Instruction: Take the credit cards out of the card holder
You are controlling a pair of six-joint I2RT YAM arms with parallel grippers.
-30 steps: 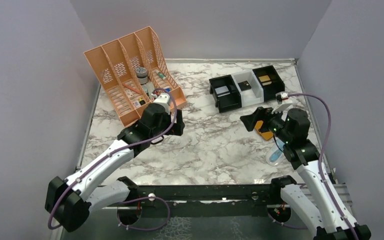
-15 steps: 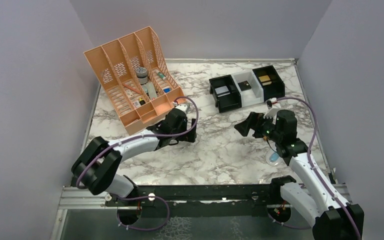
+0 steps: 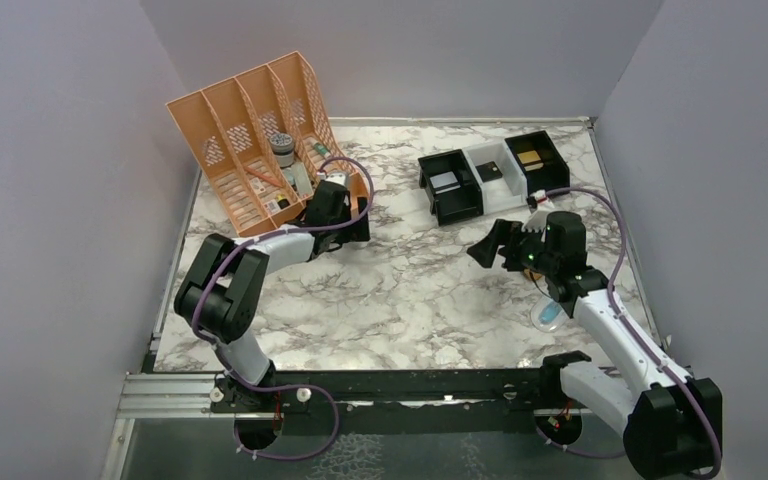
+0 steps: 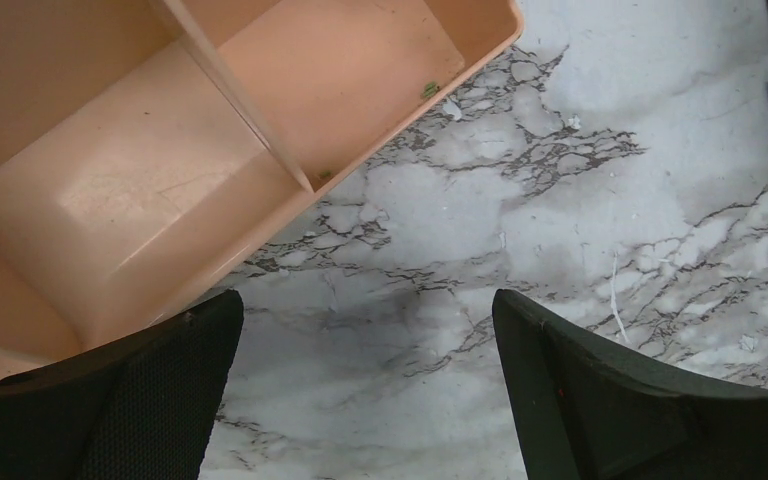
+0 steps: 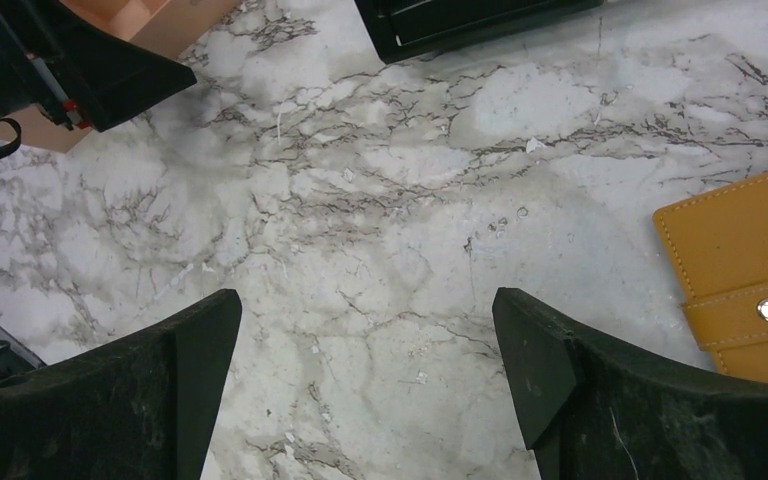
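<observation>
Standing wide apart with nothing between them, the right fingers [image 5: 640,400] hang over the table [image 5: 380,200]. The card holder [image 5: 750,270] lies closed on the table just beside them, at the right edge of the wrist view. The left fingers [image 4: 100,400] are also wide and empty, near the corner of the orange file rack [image 4: 160,150].

Mustard-tan card holder [image 5: 740,240], peach file rack [image 3: 222,150], grey-veined white marble table [image 3: 410,290], black bins [image 3: 460,212]

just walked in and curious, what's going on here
Nothing is held. Both hands are open: the left hand hovers over the marble table beside the orange organizer, the right hand hovers near the tan card holder, which lies closed on the table. No credit cards are out.
</observation>
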